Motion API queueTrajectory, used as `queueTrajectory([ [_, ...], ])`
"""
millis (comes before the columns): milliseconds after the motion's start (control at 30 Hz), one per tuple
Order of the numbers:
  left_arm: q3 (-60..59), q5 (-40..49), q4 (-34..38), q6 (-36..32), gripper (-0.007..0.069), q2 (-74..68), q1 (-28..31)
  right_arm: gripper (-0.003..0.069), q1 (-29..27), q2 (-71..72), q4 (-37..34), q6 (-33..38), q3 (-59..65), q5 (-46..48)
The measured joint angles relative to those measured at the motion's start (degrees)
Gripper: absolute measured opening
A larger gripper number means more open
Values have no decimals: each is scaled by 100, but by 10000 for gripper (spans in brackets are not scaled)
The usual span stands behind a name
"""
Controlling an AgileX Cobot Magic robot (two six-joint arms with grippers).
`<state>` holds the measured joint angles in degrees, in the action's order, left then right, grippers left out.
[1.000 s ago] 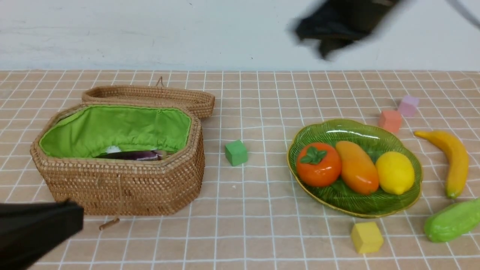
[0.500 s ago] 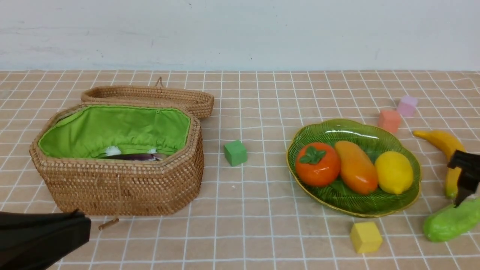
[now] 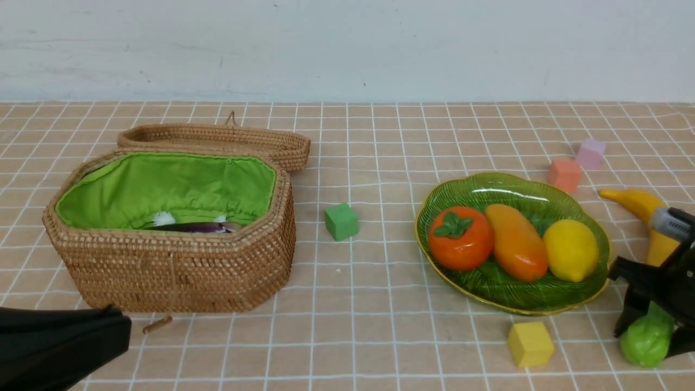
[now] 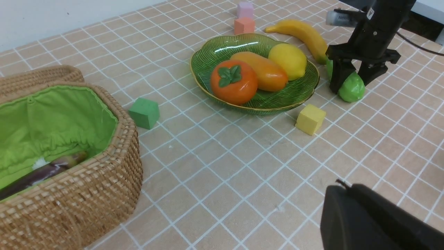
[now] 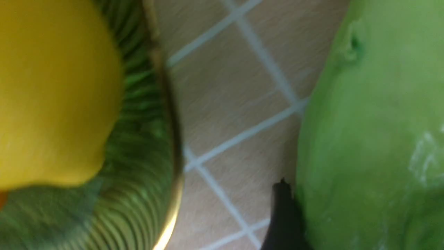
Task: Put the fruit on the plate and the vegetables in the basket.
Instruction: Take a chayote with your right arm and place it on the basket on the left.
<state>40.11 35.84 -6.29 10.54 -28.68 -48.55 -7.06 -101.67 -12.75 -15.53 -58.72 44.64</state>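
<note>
The green plate [image 3: 510, 178] holds the persimmon [image 3: 460, 238], mango [image 3: 516, 241] and lemon [image 3: 571, 250]. The banana [image 3: 640, 205] lies on the table to its right. Low at the table's right edge, my right gripper [image 3: 649, 339] straddles the light green gourd [image 4: 351, 91], which rests on the cloth. One finger [image 5: 282, 218] presses its side in the right wrist view. The open wicker basket [image 3: 179, 266] at the left holds the purple eggplant [image 3: 195, 227]. My left gripper [image 3: 117, 326] is shut and empty in front of the basket.
The basket's lid [image 3: 217, 140] lies open behind it. Foam cubes are scattered about: green [image 3: 341, 221] between basket and plate, yellow [image 3: 530, 343] in front of the plate, salmon [image 3: 564, 175] and pink [image 3: 591, 153] behind it.
My right arm swung from high over the back wall down to the right edge, opened, and closed round the gourd, which turned a little. The left arm barely moved.
</note>
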Motion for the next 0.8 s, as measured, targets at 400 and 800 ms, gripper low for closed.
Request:
queueTrajectory([
  [400, -6, 221, -659, 1005, -13, 0, 0, 446, 1262, 1732, -348, 527, -702, 1238],
  [800, -6, 1263, -2306, 3269, -13, 0, 0, 446, 4410, -774, -1113, 2973, -5591, 679],
])
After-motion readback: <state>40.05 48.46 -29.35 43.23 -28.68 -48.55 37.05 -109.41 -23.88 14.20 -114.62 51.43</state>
